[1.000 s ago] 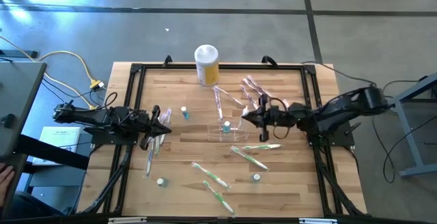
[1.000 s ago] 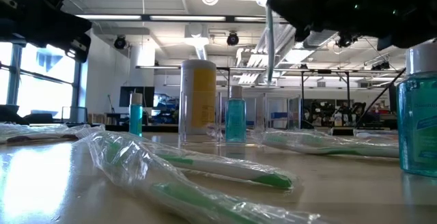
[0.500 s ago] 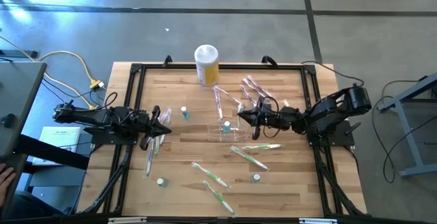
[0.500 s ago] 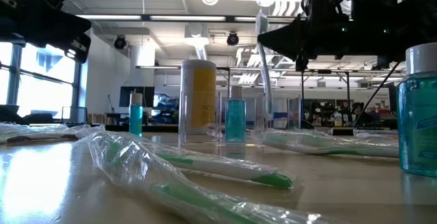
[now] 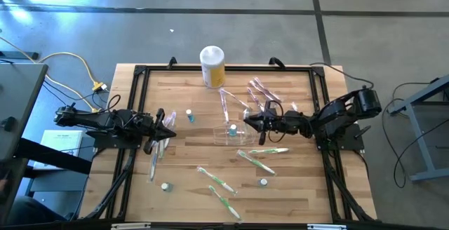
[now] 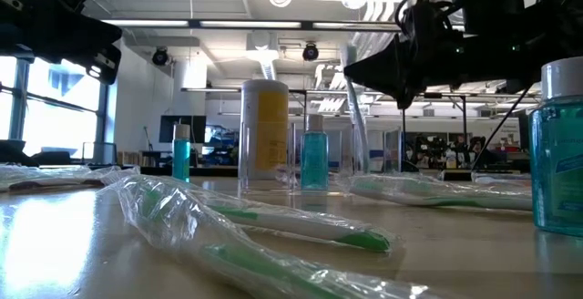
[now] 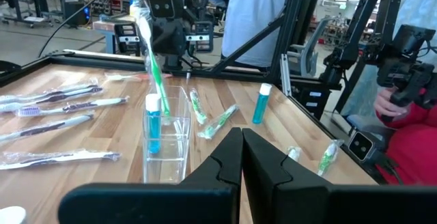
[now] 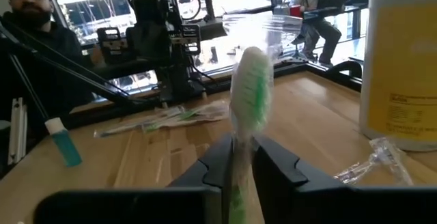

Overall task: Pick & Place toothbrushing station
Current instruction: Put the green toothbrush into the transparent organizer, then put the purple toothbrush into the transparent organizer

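Note:
The clear plastic holder (image 5: 240, 137) stands at the table's middle with a small blue bottle (image 7: 153, 123) in it; it also shows in the left wrist view (image 7: 179, 142). My right gripper (image 5: 249, 120) is just right of and above it, starting to open around a green-and-white toothbrush in a clear wrapper (image 6: 355, 108). The brush's lower end is down inside the holder. My left gripper (image 5: 168, 125) is shut and empty at the table's left, above wrapped toothbrushes (image 5: 156, 153). My right gripper has the wrapped toothbrush between its two fingers just below the bristled head (image 8: 247, 91), near the brush's upper end. The fingers lie level, coming from the table's right, across the brush. The brush hangs below them, nearly upright, slightly tilted, its lower end (image 6: 361, 164) inside the holder.
A tall yellow canister with a white lid (image 5: 212, 65) stands at the far edge. Wrapped toothbrushes lie right of the holder (image 5: 263, 93) and toward the near edge (image 5: 217, 181). Small blue bottles (image 5: 189, 116) (image 5: 165, 186) (image 5: 263, 182) stand about. People show beyond the table.
My right gripper has gone a little toward the table's left and down, and is now starting to open around the toothbrush. The brush has come down from high above the holder, so its lower end is now down inside the holder.

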`<act>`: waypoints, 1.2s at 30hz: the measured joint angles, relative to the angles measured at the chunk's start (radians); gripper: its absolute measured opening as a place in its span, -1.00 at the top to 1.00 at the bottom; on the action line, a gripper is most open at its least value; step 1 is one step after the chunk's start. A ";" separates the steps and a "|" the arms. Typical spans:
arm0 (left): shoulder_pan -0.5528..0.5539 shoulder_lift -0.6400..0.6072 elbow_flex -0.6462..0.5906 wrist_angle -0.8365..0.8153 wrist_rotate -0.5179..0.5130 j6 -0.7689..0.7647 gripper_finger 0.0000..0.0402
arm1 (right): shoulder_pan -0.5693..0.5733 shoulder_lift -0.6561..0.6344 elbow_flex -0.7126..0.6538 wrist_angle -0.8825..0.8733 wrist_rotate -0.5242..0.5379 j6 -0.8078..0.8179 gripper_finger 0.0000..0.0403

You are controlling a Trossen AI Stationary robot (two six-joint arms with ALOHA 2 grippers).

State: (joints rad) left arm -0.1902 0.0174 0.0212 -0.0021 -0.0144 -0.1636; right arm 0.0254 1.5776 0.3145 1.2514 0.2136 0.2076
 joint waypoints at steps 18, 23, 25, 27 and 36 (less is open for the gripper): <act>0.000 0.000 0.000 0.000 -0.001 -0.075 0.98 | 0.001 -0.009 0.000 -0.013 0.046 -0.016 0.06; 0.000 0.000 0.000 0.002 -0.011 -0.104 0.98 | 0.022 -0.038 0.000 -0.012 0.041 -0.079 -0.04; 0.000 0.000 0.000 0.003 -0.024 -0.143 0.98 | 0.042 -0.059 0.000 -0.007 0.042 -0.110 -0.05; 0.000 0.000 0.000 0.003 -0.027 -0.164 0.97 | 0.063 -0.083 0.000 -0.014 0.044 -0.141 -0.05; 0.000 0.000 0.000 0.013 -0.086 -0.159 0.50 | 0.165 -0.180 0.000 -0.030 0.047 -0.204 -0.03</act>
State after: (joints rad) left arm -0.1900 0.0172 0.0212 0.0104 -0.1002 -0.3223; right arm 0.1905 1.3976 0.3145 1.2213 0.2601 0.0035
